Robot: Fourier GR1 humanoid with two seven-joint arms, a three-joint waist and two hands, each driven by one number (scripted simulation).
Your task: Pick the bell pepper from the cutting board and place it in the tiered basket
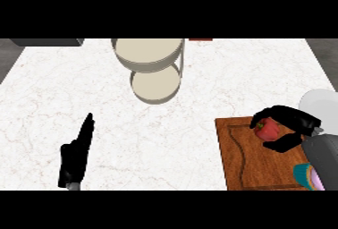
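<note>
Now clasping the bell pepper (268, 129) at 3 o'clock on the cutting board (254, 165), with right hand (298, 120) fingers (274, 111) curled round it; might slip out (smooth skin) on the carry to the tiered basket (148, 51) at 12 o'clock

Single head view, set close above and aimed steeply down at the white marbled counter top (165, 134). Near edge along the bottom, with the brown wooden cutting board (254, 166) at lower right; beige two-tiered round basket (148, 50) toward the far edge.
</note>
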